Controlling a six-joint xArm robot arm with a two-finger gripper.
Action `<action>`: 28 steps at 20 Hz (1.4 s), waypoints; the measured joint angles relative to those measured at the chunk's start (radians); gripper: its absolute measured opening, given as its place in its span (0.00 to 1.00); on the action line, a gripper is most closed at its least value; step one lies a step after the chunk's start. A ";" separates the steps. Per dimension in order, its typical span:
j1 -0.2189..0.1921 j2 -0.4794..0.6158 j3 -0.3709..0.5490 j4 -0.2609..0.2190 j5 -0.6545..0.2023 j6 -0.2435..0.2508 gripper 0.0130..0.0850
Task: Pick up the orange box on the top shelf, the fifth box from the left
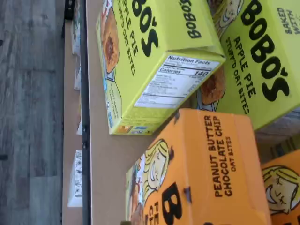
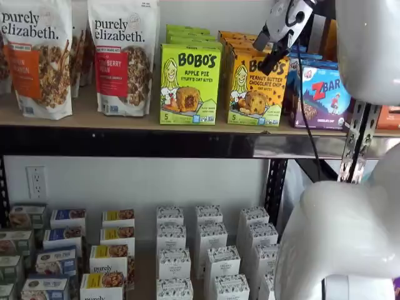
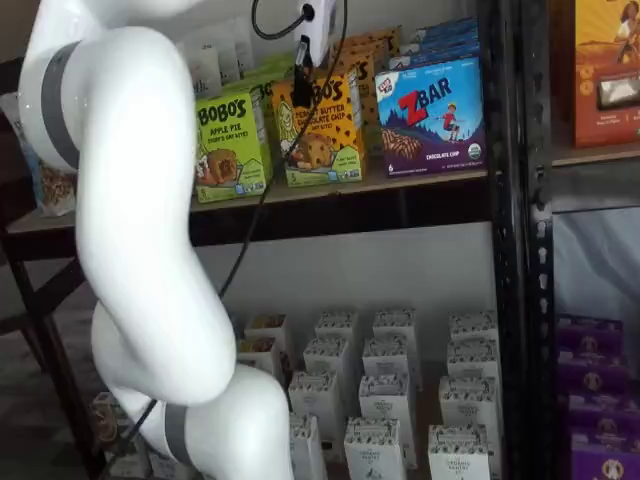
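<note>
Likely light, stiff and slick, the orange box (image 2: pixel 257 90) beside the Apple Pie box (image 2: pixel 189 84) wants your jaws, whose state I cannot tell, across its narrow sides near the top.

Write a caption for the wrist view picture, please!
Looking down on the orange box beside lime-green Apple Pie boxes on the top shelf.

Plain white wall (image 2: pixel 125 181) behind the rack, with a white power outlet (image 2: pixel 36 182) low on it. Grey wood-plank floor (image 1: pixel 28 117) shows in the wrist view, and black perforated uprights (image 3: pixel 520 250) frame the shelving.
</note>
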 joint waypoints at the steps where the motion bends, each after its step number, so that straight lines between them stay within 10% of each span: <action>1: 0.004 0.005 -0.005 -0.008 -0.001 0.003 1.00; 28: 0.084 0.145 -0.198 -0.203 0.170 0.070 1.00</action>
